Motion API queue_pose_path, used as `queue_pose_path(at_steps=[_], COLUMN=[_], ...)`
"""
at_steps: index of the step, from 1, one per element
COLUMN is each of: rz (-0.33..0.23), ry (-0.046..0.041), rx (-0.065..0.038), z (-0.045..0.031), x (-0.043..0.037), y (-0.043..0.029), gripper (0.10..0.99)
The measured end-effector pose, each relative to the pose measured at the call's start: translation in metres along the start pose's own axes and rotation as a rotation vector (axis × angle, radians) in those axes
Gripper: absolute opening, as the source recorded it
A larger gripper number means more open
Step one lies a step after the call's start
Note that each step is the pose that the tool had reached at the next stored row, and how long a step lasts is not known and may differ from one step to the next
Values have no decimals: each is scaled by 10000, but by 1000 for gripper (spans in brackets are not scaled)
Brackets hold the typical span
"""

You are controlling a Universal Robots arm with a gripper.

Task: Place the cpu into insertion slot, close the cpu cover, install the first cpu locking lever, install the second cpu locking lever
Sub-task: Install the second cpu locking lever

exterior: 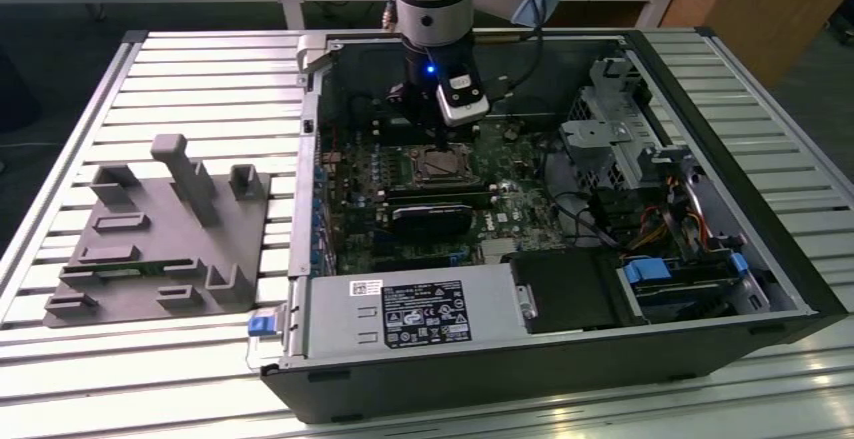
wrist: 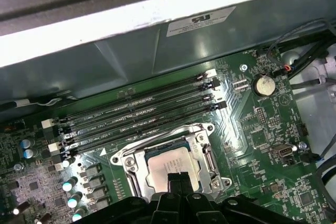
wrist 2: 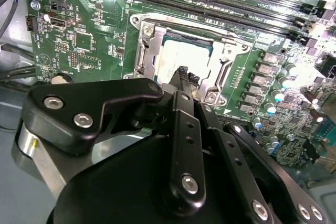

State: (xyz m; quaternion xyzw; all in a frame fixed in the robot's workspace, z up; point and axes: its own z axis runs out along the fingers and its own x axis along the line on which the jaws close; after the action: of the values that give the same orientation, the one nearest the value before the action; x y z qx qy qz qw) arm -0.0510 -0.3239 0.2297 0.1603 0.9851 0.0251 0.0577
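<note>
Hanging over the open PC case (exterior: pixel 747 259), the arm has its gripper (exterior: pixel 445 137) right above the insertion slot (exterior: pixel 439 165) on the green motherboard (exterior: pixel 514 209). In both wrist views the jaws look pressed together, tips meeting w/ no gap, nothing between them. The tips sit at the edge of the cpu (wrist 2: pixel 181 59), touching or just above it; can't tell which.

The cpu (wrist: pixel 170 164) lies flat inside the slot (wrist: pixel 131 162), pale metal face up. The cpu cover (wrist 2: pixel 228 56) is down around it, silver frame w/ the chip showing through its window.

Case contents, exterior view: motherboard on the floor of the case, long black memory slots (wrist: pixel 136 111) just beside the socket, a black card (exterior: pixel 430 221) near them, a power supply box (exterior: pixel 400 314) w/ a label along the near wall, and a drive cage (exterior: pixel 607 134) plus cables (exterior: pixel 661 224) on the exterior view's right.

The case sits on a slatted metal bench (exterior: pixel 200 79). A grey fixture block (exterior: pixel 154 239) w/ upright posts stands on the bench at the exterior view's left, apart from the case.
</note>
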Motion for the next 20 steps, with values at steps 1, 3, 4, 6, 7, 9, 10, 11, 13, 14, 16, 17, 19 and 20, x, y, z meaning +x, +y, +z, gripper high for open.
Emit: queue_pose_path(at_steps=[1,3,4,6,7,9,10,11,13,14,16,17,19,20], rz=[0,0,0,0,0,0,0,0,0,0,0,-1,-4,-4], ry=[4,5,5,5,5,5,5,5,5,5,3,0,-3,-3], rx=[1,3,2,4,4,5,4,4,5,7,13,18,23,26], z=[0,0,0,-13,-25,-50,-59,-67,-85,-95,-112,-118,-121,-122], x=[0,0,0,-1,-3,-5,-6,-7,-9,-10,-13,-14,-17,-19], y=[0,0,0,1,2,4,4,5,6,7,8,9,9,6], gripper=[106,106,106,106,106,106,106,106,106,106,106,106,106,106])
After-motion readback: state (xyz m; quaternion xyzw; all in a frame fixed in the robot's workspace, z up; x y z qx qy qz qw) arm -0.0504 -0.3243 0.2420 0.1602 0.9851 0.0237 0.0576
